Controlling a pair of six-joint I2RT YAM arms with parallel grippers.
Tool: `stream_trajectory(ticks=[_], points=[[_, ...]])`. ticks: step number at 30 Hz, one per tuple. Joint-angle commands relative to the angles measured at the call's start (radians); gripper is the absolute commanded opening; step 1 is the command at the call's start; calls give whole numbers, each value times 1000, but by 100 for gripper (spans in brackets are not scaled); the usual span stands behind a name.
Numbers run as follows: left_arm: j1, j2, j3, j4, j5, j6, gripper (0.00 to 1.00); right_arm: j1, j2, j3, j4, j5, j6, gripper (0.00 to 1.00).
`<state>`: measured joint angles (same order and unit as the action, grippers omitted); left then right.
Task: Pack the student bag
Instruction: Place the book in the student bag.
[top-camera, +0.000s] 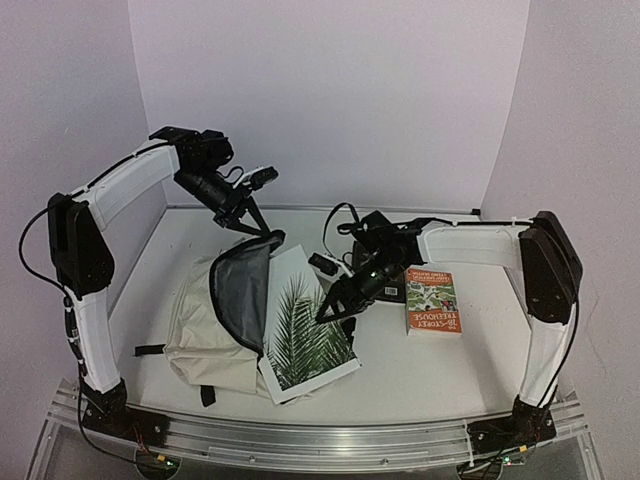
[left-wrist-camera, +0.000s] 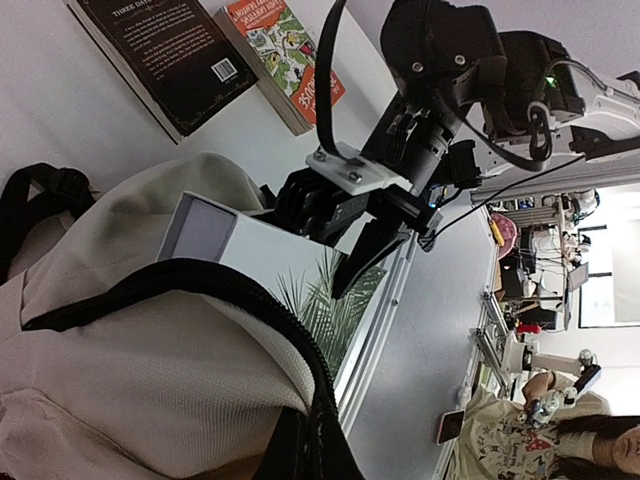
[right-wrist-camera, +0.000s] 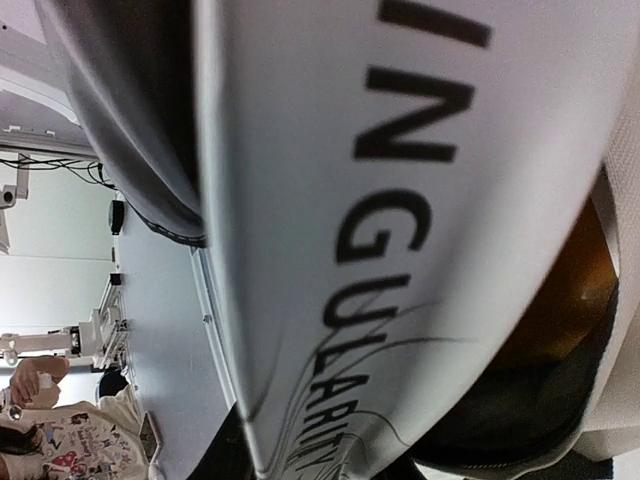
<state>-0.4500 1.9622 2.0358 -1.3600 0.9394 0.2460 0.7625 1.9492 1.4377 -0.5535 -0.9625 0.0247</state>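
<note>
The student bag (top-camera: 200, 340), a cream backpack with black trim, lies on the table's left half. My left gripper (top-camera: 262, 232) is shut on the black zipper edge of its flap and holds the grey-lined flap (top-camera: 240, 290) up. My right gripper (top-camera: 332, 306) is shut on the right edge of a white book with a palm-leaf cover (top-camera: 305, 330). The book's left side lies under the raised flap at the bag's mouth. In the left wrist view the white book (left-wrist-camera: 250, 245) pokes in behind the zipper trim (left-wrist-camera: 250, 300). Its lettered cover (right-wrist-camera: 400, 200) fills the right wrist view.
An orange-and-green paperback (top-camera: 432, 302) lies on the table right of the white book. A dark book (left-wrist-camera: 170, 55) lies beyond it, mostly under the right arm in the top view. Black bag straps (top-camera: 150, 350) trail to the left. White walls enclose the table.
</note>
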Motion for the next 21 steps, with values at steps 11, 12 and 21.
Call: stream_trajectory(ticks=[11,12,21], points=[[-19,92,240,206,254,-2,0,103,90,85,24,-78,-70,29],[-24,93,229,197,255,3,0,103,98,91,44,-81,-59,29],[-46,60,69,250,254,-22,0,103,137,147,165,-16,37,29]])
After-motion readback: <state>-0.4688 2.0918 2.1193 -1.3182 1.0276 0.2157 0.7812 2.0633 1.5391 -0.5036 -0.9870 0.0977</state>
